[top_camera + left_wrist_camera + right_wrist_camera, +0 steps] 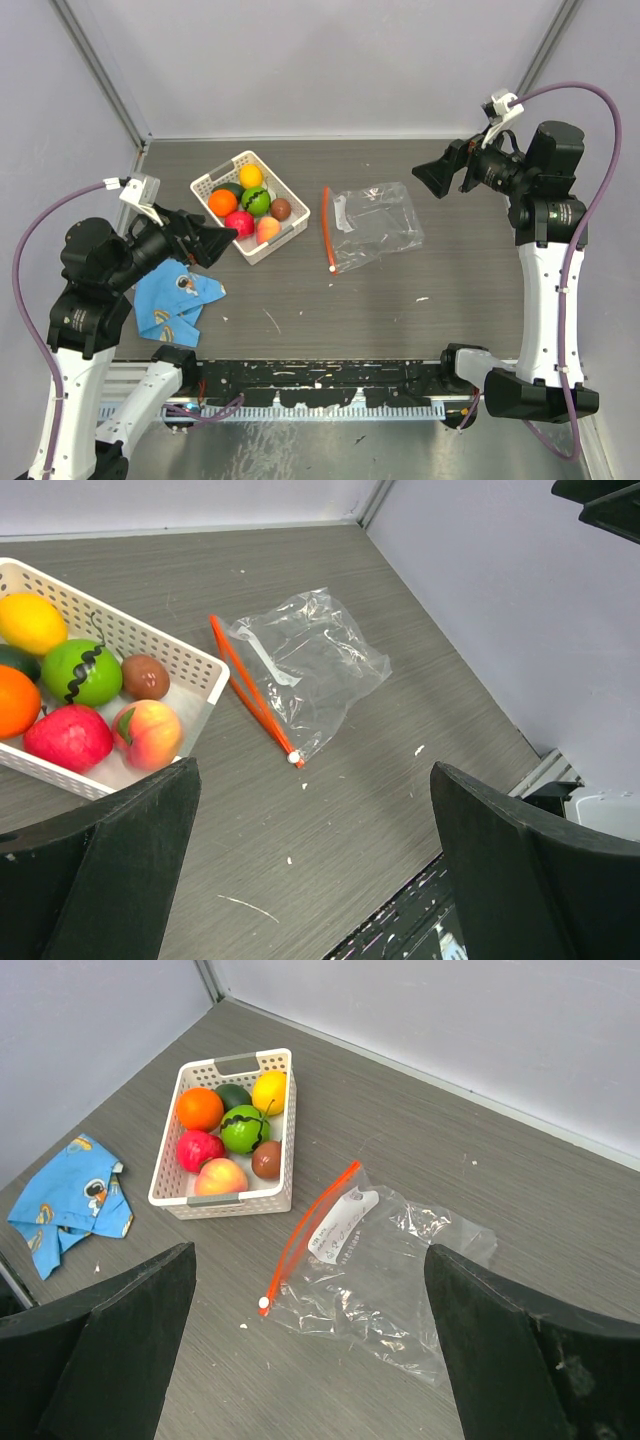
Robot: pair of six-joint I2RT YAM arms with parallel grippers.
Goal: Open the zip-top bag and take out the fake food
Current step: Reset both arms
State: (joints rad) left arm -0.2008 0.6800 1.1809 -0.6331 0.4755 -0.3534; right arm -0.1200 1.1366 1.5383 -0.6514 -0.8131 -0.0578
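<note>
Hovering on both sides, and nothing is in either hand. The left gripper (220, 243), at the left of the overhead frame, has its black fingers spread wide and empty, just beside the near corner of the white slotted plastic basket (276, 248). The right gripper (428, 178), at upper right, is just as wide open and empty, raised near the far right corner of the clear crinkly plastic zip-top bag (380, 225).

That bag lies flat on the grey wood-grain table (400, 310), right of centre. Its red-orange zip strip (327, 228) runs down the edge facing the basket. Through the plastic I see only a white label, no fruit.

The round plastic toy fruits (250, 205) are all in the basket at upper left: orange, yellow, green, dark green, red-pink, peach and brown, seven of them. A crumpled blue printed cloth (175, 300) sits at lower left, under the left arm.

My read is that the emptying looks done. In the left wrist view the strip appears parted along part of its length, though I can't be sure.

If so, the next move asks for little: a check that the bag really is empty, then both arms drawing clear without snagging the plastic.
</note>
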